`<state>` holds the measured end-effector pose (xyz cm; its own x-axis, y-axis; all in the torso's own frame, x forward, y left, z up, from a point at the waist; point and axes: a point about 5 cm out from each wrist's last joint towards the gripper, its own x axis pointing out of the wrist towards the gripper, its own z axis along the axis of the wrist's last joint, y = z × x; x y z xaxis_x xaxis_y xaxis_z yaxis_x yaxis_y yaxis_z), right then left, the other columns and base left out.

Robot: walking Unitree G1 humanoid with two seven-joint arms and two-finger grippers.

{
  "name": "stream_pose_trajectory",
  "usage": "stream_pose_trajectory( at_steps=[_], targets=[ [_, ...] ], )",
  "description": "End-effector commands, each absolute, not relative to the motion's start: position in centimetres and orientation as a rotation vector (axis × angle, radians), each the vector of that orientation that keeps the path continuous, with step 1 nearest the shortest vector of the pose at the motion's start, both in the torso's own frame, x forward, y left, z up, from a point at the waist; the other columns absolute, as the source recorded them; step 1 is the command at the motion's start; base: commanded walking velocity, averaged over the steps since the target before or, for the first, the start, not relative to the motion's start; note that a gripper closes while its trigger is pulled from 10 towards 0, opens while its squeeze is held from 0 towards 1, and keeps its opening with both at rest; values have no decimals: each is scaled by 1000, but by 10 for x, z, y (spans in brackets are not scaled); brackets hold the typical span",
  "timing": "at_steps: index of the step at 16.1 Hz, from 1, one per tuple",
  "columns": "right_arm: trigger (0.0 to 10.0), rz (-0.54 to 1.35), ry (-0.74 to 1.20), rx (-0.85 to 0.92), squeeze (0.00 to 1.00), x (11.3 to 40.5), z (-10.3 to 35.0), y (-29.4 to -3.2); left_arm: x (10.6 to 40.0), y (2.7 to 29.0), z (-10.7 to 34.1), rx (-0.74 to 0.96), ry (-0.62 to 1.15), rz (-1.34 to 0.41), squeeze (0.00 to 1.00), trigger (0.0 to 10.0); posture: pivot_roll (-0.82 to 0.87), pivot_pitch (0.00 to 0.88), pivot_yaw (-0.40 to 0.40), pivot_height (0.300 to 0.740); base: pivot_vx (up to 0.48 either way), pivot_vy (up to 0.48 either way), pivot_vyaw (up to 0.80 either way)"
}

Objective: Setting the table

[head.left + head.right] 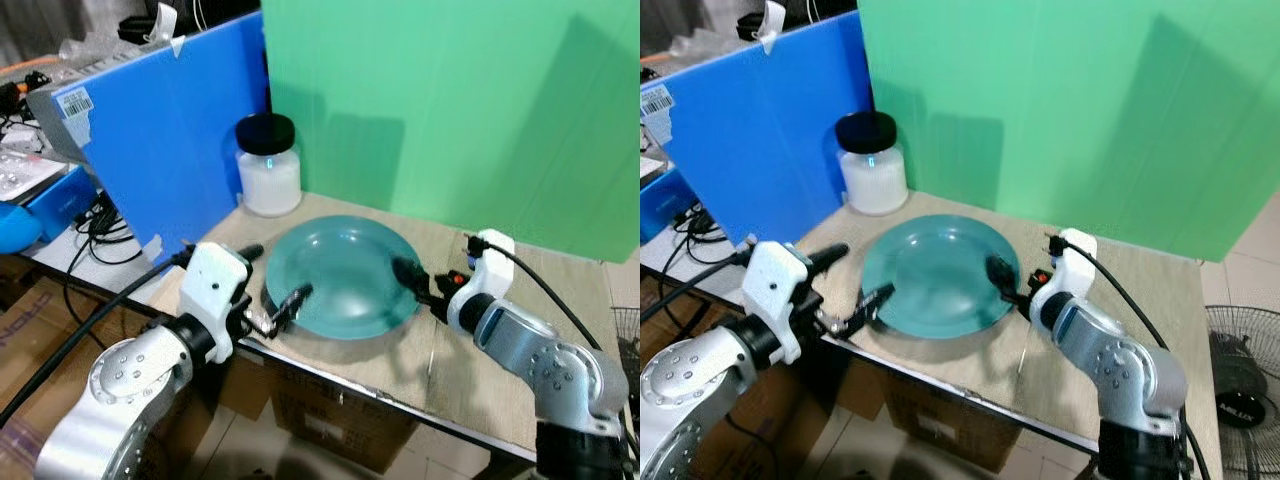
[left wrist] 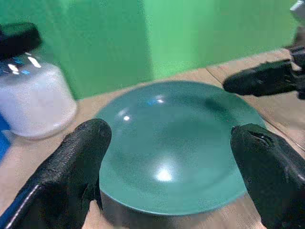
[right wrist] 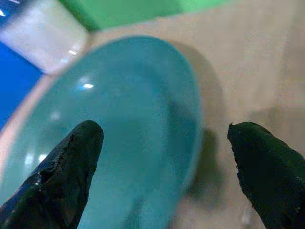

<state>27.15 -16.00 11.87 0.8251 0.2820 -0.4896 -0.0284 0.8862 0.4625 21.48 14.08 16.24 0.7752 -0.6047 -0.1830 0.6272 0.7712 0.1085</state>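
Observation:
A round teal plate [image 1: 340, 275] lies on the wooden table [image 1: 500, 330], near its front edge. My left gripper [image 1: 273, 275] is open at the plate's left rim, with one finger toward the jar and the other at the front rim; the left wrist view shows the plate [image 2: 167, 143] between the fingers [image 2: 81, 162]. My right gripper [image 1: 420, 288] is open at the plate's right rim. In the right wrist view one finger [image 3: 71, 162] hangs over the plate [image 3: 128, 124] and the other over bare table. Neither gripper holds anything.
A white jar with a black lid [image 1: 268, 165] stands behind the plate at the left. A blue board [image 1: 170, 130] and a green board [image 1: 450, 110] wall off the back. A cardboard box [image 1: 340, 430] sits under the table; a fan [image 1: 1240, 390] stands at the right.

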Motion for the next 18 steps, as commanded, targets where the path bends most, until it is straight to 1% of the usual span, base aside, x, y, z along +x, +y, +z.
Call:
stream_pose_trajectory(
  at_steps=[1, 5, 7, 8, 9, 10, 11, 12, 15, 18],
  targets=[
    [10000, 163, 604, 472, 0, 275, 119, -161, 214, 139, 160, 166, 158, -712, 0, 10000, 156, 0, 13, 740, 0, 0, 0],
    [10000, 247, 654, 544, 0, 274, 118, -152, 208, 139, 154, 174, 191, -752, 0, 10000, 158, 0, 9, 740, 0, 0, 0],
    [10000, 271, 667, 547, 0, 273, 117, -151, 207, 140, 153, 179, 195, -755, 0, 10000, 158, 0, 9, 740, 0, 0, 0],
    [5765, 273, 686, 564, 0, 272, 114, -150, 207, 140, 153, 180, 195, -758, 0, 10000, 155, 0, 9, 740, 0, 0, 0],
    [2784, 257, 709, 571, 0, 272, 110, -151, 207, 139, 153, 179, 194, -760, 0, 10000, 155, 0, 8, 740, 0, 0, 0],
    [2157, 253, 716, 575, 0, 272, 109, -151, 207, 138, 153, 176, 193, -763, 0, 10000, 155, 0, 8, 740, 0, 0, 0],
    [1255, 252, 724, 602, 0, 273, 107, -150, 205, 137, 153, 173, 199, -776, 0, 10000, 156, 0, 8, 740, 0, 0, 0],
    [0, 260, 735, 635, 0, 273, 106, -148, 204, 136, 152, 166, 206, -791, 0, 10000, 156, 0, 8, 740, 0, 0, 0],
    [0, 273, 751, 674, 0, 273, 102, -147, 202, 135, 152, 150, 209, -808, 0, 10000, 160, 0, 4, 740, 0, 0, 0],
    [0, 293, 766, 696, 0, 273, 101, -144, 198, 132, 155, 94, 228, -855, 0, 10000, 160, 0, 3, 740, 0, 0, 0]
  ],
)
